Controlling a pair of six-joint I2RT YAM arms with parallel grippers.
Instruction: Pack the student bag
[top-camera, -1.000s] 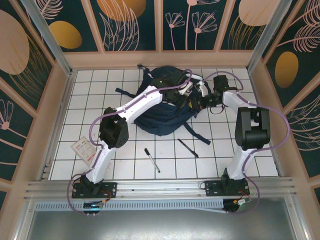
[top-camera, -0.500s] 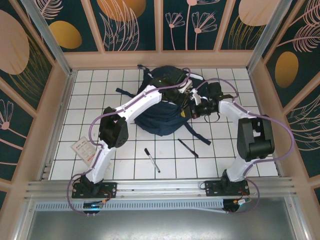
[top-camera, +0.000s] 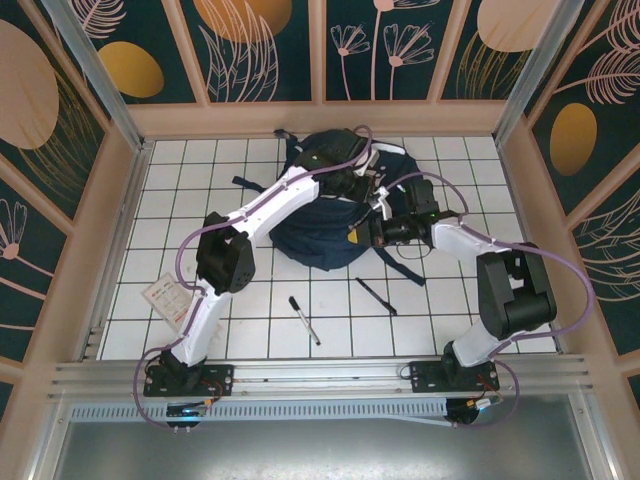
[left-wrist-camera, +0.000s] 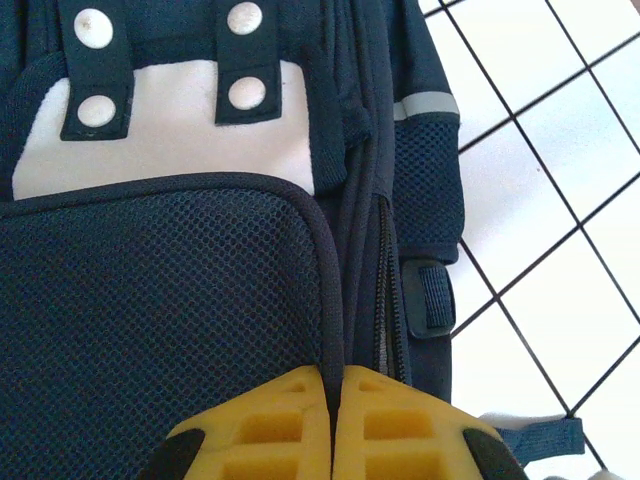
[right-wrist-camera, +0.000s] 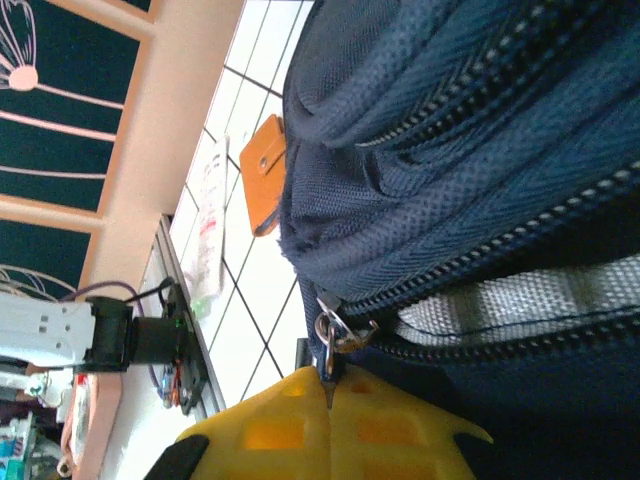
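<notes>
Handling: large navy-blue fabric student bag (top-camera: 310, 245), soft and floppy, probably light, likely to sag and bunch when pulled; not fragile.
Hold: small metal zip pull (right-wrist-camera: 338, 335) or piped seam (left-wrist-camera: 330, 290); loose cloth would slip.
Look: navy weave, mesh panel, white patch with snaps, grey reflective stripe, dark straps.
Place: lying on far middle of white gridded table (top-camera: 180, 190).
Left gripper (left-wrist-camera: 333, 400): clenched on piped seam at bag's top.
Right gripper (right-wrist-camera: 328, 400): clenched on zip pull at bag's right side.
Nearby: black pens (top-camera: 304, 320), nearer than bag.
</notes>
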